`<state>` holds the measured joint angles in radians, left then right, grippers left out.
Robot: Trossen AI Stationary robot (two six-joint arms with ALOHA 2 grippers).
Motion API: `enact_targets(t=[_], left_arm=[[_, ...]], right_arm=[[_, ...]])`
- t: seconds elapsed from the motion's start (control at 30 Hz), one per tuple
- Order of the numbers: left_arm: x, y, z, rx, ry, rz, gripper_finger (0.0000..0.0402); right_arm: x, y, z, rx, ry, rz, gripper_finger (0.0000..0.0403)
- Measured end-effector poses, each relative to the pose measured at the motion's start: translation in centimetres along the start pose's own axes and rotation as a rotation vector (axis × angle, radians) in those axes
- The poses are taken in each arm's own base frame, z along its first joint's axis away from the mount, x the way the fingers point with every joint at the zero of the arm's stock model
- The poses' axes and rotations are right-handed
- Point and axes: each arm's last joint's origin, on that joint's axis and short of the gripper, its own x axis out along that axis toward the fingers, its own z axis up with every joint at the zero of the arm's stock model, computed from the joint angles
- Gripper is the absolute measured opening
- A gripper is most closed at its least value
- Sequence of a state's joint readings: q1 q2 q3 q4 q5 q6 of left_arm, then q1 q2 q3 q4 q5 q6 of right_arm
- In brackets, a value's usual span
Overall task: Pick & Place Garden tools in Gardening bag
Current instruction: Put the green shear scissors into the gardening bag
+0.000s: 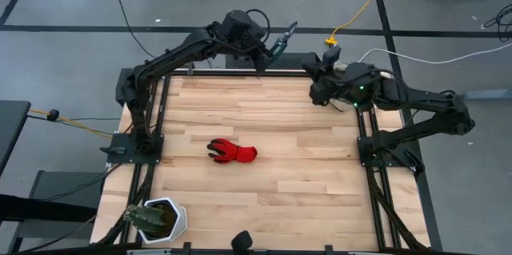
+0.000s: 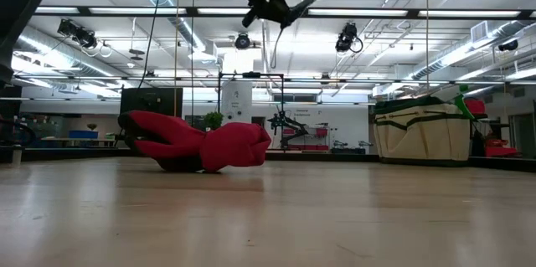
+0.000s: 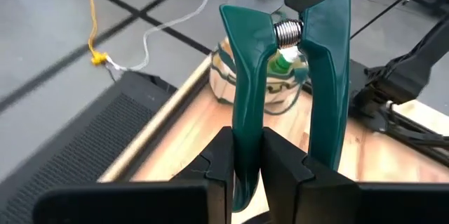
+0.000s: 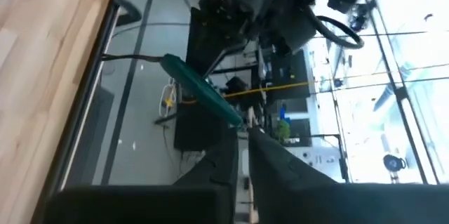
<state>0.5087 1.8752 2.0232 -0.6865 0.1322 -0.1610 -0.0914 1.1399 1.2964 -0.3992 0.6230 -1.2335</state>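
While looking down from above, saw a broad wooden tabletop (image 1: 264, 191), framed by dark rails on its left and right edges. Found most of its surface open: wide free room along the near edge, across the middle and on the right half except its far corner.

Saw both arms crowded at the far edge. Noted the left arm stretched along that edge from the left corner, with its hand (image 1: 272, 47) raised high and just past the rim. Noted the right arm folded at the far right corner, its hand (image 1: 318, 67) facing the left one, the two near but apart.

Spotted the gardening bag (image 2: 423, 133) standing upright at the far right of the tabletop, beige with green trim, something green inside it (image 3: 284, 66). From above, could see it only in part under the right arm.

Found a white pot with a dark plant (image 1: 156, 219) at the near left corner, well apart from all else.

Saw the red glove (image 1: 232, 153) lying flat near the middle, slightly left of centre, with bare wood on every side.

Saw green-handled pruning shears (image 3: 242, 97) up in the air, above and near the bag.

Found the left hand (image 3: 247, 171) clamped on one handle of the shears, the second handle free just beside it, the spring showing between them. Found the right hand (image 4: 242, 164) with fingers drawn together, nothing seen between them.
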Motion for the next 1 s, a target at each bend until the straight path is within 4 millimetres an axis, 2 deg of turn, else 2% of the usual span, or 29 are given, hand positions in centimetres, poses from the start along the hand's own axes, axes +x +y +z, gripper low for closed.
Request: enact_targets(t=[0.17, 0.33, 0.63, 1.0], left_arm=[[1.8, 0.2, -0.8, -0.043, 0.04, -0.001, 0.0054], [2.6, 0.2, -1.2, -0.07, 0.069, -0.018, 0.0054], [2.6, 0.2, -1.4, -0.072, 0.093, -0.019, 0.0054], [2.5, 0.2, -1.8, -0.07, 0.128, -0.016, 0.0054]], right_arm=[[1.2, 1.1, 0.4, -0.068, 0.061, 0.042, 0.0066], [2.5, 1.9, 0.9, -0.147, 0.126, 0.059, 0.0101], [4.2, 3.2, 1.7, -0.24, 0.13, 0.104, 0.0143], [5.8, 4.4, 2.6, -0.337, 0.13, 0.123, 0.0156]])
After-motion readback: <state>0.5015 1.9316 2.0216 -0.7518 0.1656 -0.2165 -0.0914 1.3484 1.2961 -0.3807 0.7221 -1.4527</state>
